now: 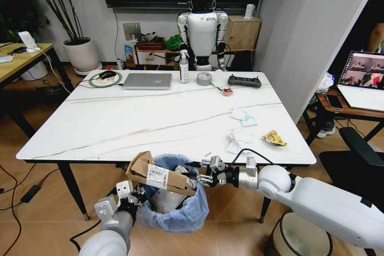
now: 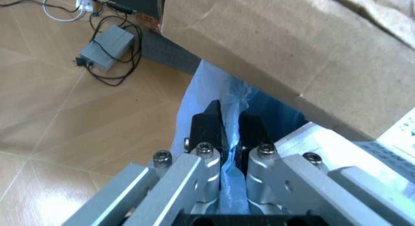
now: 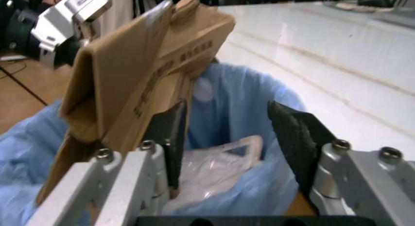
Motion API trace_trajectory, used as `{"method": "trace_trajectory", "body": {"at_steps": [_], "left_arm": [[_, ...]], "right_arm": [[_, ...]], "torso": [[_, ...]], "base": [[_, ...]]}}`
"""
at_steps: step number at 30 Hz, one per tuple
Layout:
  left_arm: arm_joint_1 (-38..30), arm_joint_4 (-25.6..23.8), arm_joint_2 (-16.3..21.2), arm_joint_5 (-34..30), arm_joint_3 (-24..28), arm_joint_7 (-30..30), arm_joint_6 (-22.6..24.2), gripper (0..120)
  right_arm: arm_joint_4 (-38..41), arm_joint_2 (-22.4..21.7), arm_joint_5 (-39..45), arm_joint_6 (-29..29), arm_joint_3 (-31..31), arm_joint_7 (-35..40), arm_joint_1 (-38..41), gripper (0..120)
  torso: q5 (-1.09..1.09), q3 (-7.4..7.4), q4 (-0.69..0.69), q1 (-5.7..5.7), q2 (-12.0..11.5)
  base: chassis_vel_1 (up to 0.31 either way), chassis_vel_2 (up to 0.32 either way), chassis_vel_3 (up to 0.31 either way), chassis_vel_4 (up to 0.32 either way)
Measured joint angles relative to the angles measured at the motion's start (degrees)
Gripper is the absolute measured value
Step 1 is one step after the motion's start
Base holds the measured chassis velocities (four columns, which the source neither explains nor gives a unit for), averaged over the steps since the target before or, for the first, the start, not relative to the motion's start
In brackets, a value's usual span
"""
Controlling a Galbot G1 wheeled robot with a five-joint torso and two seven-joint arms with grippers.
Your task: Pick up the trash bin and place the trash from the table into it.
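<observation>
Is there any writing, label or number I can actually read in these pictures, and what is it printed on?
None can be read for certain.
Torn brown cardboard box: a white barcode label, its print too small.
The same box in the right wrist view: a line of dark printed characters along its side, too blurred to quote.
White humanoid robot behind the white marble-look table: a small dark chest mark, unreadable.

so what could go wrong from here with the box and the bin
The cardboard box lies tilted across the trash bin rim, not inside, and the right gripper is open beside it, so it may slide off onto the floor. The left gripper pinches only the thin blue liner, which could tear or slip. Wrappers and tissues remain on the table.
</observation>
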Motion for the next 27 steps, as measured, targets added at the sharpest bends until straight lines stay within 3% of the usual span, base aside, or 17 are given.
{"method": "trace_trajectory", "body": {"at_steps": [7,14,19,27], "left_arm": [[0.3,-0.1,-0.2,0.5,0.1,0.0,0.0,0],[0.6,-0.6,-0.1,0.7,0.1,0.0,0.0,0],[0.6,-0.6,-0.1,1.1,0.3,0.2,0.0,0],[0.6,-0.7,0.1,1.1,0.3,0.4,-0.1,0]], "right_arm": [[-3.7,2.8,2.1,0.6,7.6,3.9,1.7,74],[-4.9,1.3,2.7,-2.0,14.7,10.8,0.4,98],[-8.2,-5.7,-0.4,-4.3,24.7,10.4,-6.5,100],[-11.7,-10.5,-7.3,-3.4,35.1,6.3,-15.7,100]], "torso": [[0.0,0.0,0.02,0.01,0.0],[0.02,0.0,0.02,0.01,0.0],[0.01,0.0,0.0,0.01,0.0],[0.03,0.0,-0.03,-0.01,0.0]], "base": [[0.0,0.0,0.0,0.0],[0.0,0.0,0.0,0.0],[0.0,0.0,0.0,0.0],[0.0,0.0,0.0,0.0]]}}
